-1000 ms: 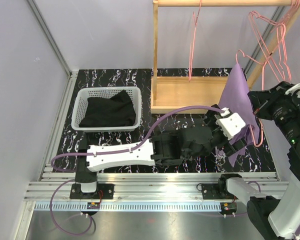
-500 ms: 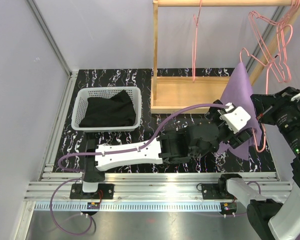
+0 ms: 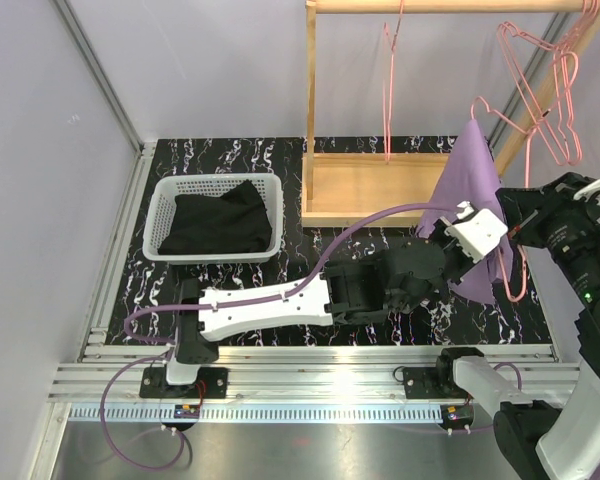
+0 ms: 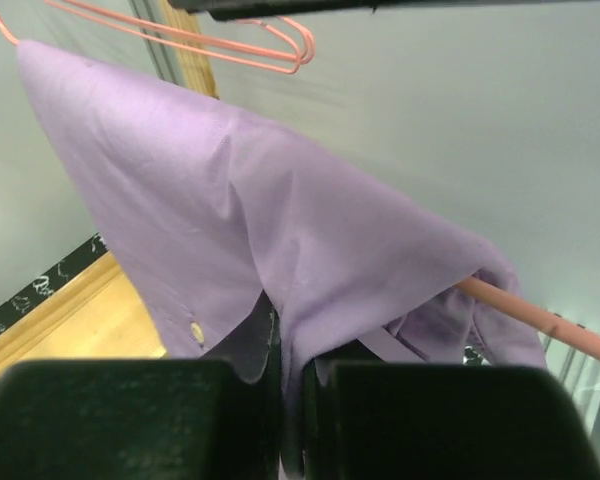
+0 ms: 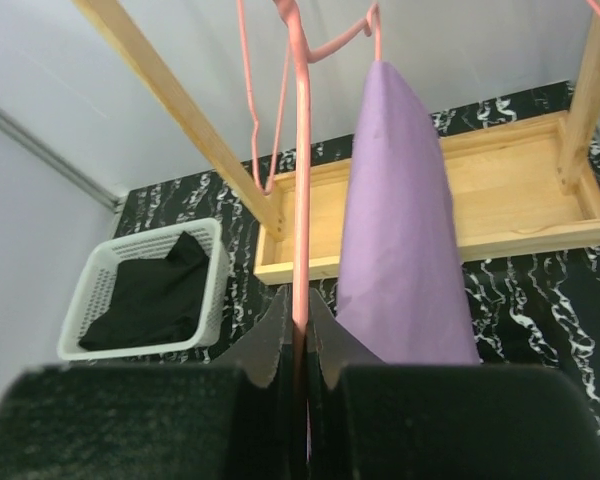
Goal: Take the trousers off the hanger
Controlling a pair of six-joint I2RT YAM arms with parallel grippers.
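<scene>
Light purple trousers (image 3: 470, 190) hang folded over a pink wire hanger (image 3: 510, 275) that is held up at the right of the table. My left gripper (image 3: 477, 262) reaches across from the left and is shut on a fold of the purple cloth (image 4: 280, 220), pinched between its jaws (image 4: 290, 350); a small button (image 4: 196, 331) shows beside them. My right gripper (image 5: 300, 310) is shut on the hanger's pink wire (image 5: 301, 150), with the purple trousers (image 5: 405, 230) just to its left. Black trousers (image 3: 220, 220) lie in the white basket (image 3: 160, 210).
A wooden clothes rack with a tray base (image 3: 370, 185) stands behind the arms. Empty pink hangers (image 3: 388, 90) (image 3: 545, 90) hang from its top rail. The basket (image 5: 85, 300) sits at the left on the black marbled table (image 3: 280, 160).
My left gripper has moved up and right to the purple trousers and shut on the cloth. The right gripper stays shut on the hanger, which has shifted a little.
</scene>
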